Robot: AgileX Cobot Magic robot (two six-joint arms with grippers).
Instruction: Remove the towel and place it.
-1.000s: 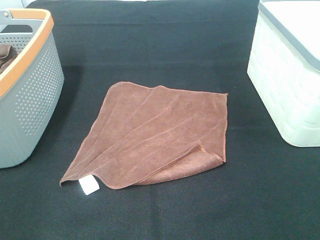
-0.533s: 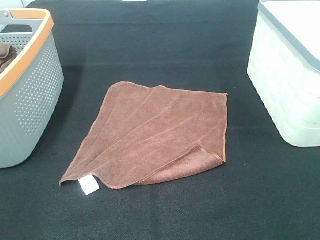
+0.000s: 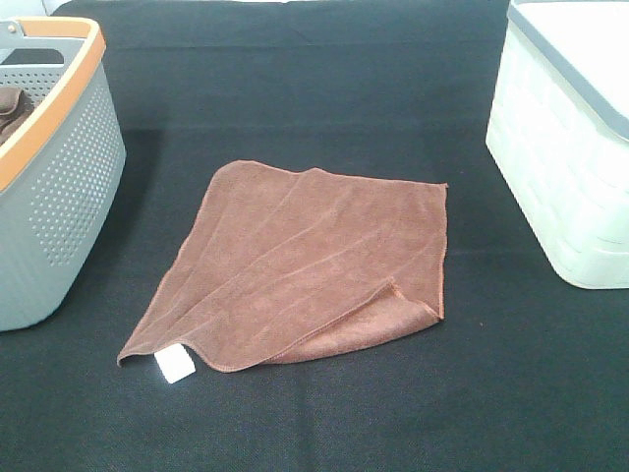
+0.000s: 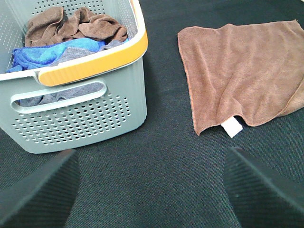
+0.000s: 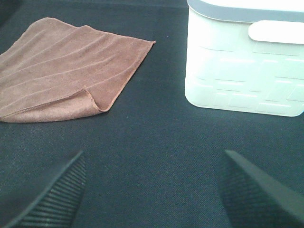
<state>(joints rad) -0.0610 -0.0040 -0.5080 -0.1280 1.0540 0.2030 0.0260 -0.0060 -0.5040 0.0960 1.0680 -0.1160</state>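
The rust-brown towel [image 3: 305, 267] lies spread flat on the black table, its white tag [image 3: 175, 365] at the near left corner and one near right corner folded over. It also shows in the left wrist view [image 4: 242, 80] and the right wrist view [image 5: 61, 71]. Neither arm shows in the exterior high view. My left gripper [image 4: 152, 190] is open and empty, well above bare table, apart from the towel. My right gripper [image 5: 152, 190] is open and empty, over bare table between the towel and the white bin.
A grey perforated basket with an orange rim [image 3: 59, 167] stands at the left; the left wrist view shows it [image 4: 95, 114] holding a darker brown bunched cloth [image 4: 78, 26] and a blue cloth [image 4: 42, 54]. A white bin [image 3: 565, 167] stands at the right, also in the right wrist view [image 5: 247, 66].
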